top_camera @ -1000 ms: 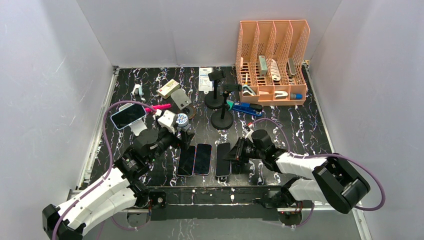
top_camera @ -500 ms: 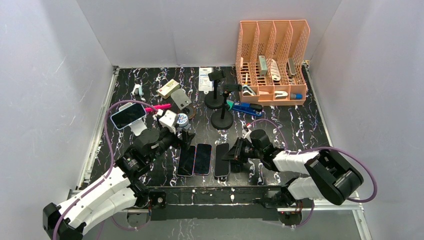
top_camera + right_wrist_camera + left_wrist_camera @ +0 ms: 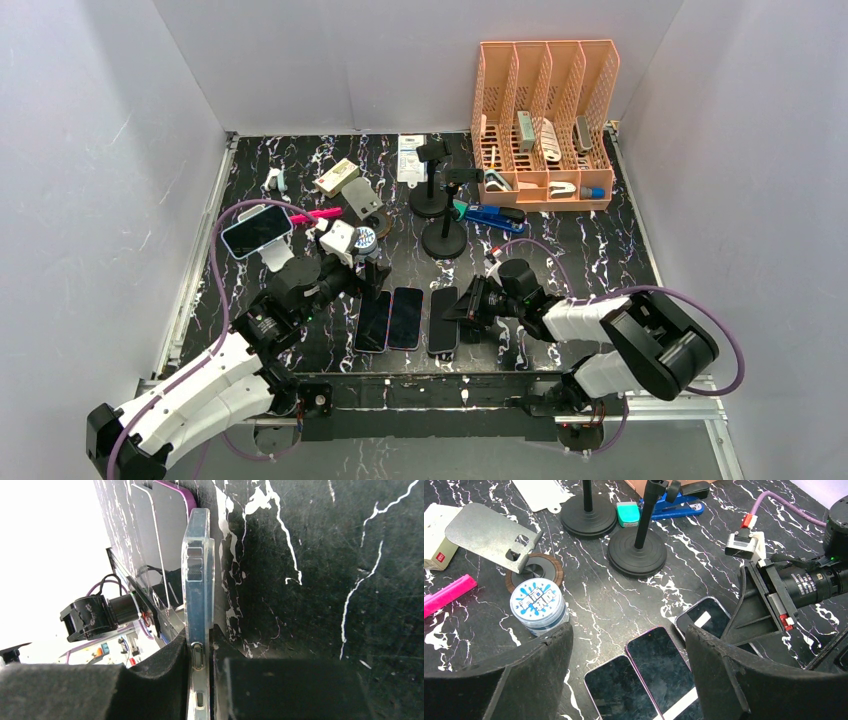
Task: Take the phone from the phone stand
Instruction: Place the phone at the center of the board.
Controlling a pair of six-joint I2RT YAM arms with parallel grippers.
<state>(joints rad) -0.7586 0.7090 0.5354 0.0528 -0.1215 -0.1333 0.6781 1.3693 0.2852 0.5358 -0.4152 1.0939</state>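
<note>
Looking at the right wrist view, you see the right pincer [image 3: 200,655] closed on one long edge of a phone in a clear case [image 3: 198,580], with one finger on each face of it. From above, this phone lies low over the black marble tabletop [image 3: 590,260], at the right end of a row with two other dark phones [image 3: 372,321] [image 3: 405,317]. It is parallel to them and just beside the nearer one. You cannot tell from these views whether it rests fully on the tabletop.

Your left pincer [image 3: 629,635] stands wide open and holds nothing. It hovers above the two dark phones, and its two fingers frame them in the left wrist view.

At the left side of the tabletop one more phone [image 3: 256,231], with a dark screen, sits tilted on a white phone stand [image 3: 275,255], well apart from both pincers. Two black stands with round bases [image 3: 637,550] [image 3: 588,515] are in the middle of the tabletop, and each carries no phone.

Near the left pincer you also have a round tin with a blue and white lid [image 3: 538,602] and a pink marker [image 3: 446,594]. An orange file organizer [image 3: 545,120] stands at the far right corner, with a blue stapler [image 3: 495,216] in front of it.
</note>
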